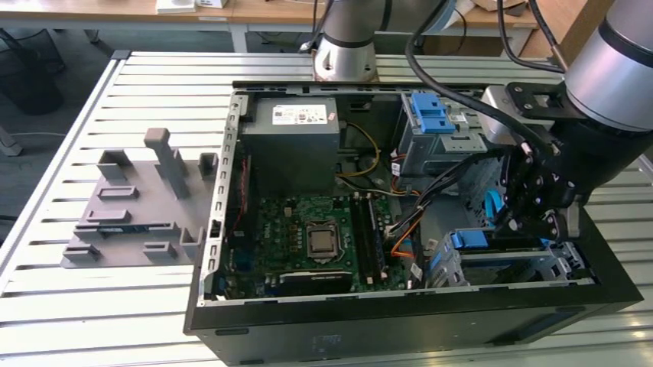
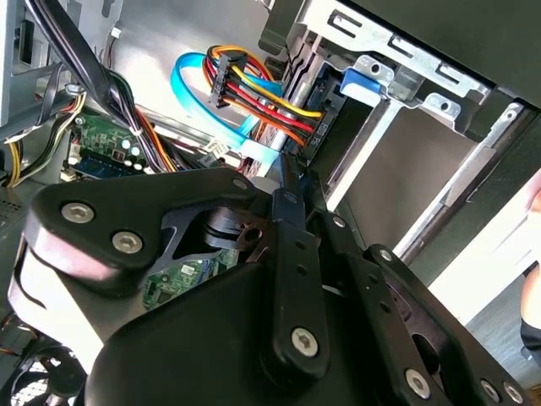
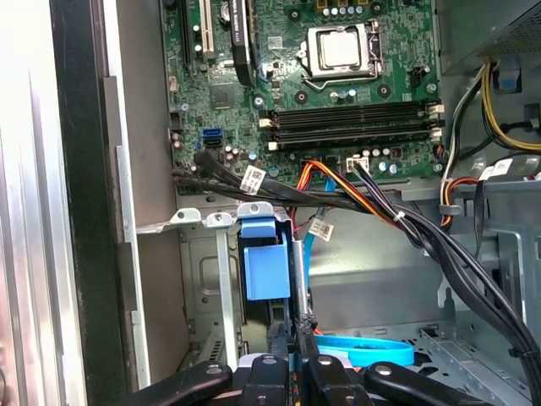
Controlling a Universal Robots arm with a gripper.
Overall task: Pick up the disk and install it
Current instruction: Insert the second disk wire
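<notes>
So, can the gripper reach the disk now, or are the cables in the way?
Probably yes: in the first wrist view the gripper is right at the blue-edged disk, and the black cables pass beyond it, not between.

No legible text in any view. White sticker (image 1: 300,115) on grey power-supply box (image 1: 296,141), at the box's far edge: print too small to read. Small white tags on cables (image 3: 254,178) in first wrist view: marks unreadable. Board (image 3: 338,76) markings: can't tell.
</notes>
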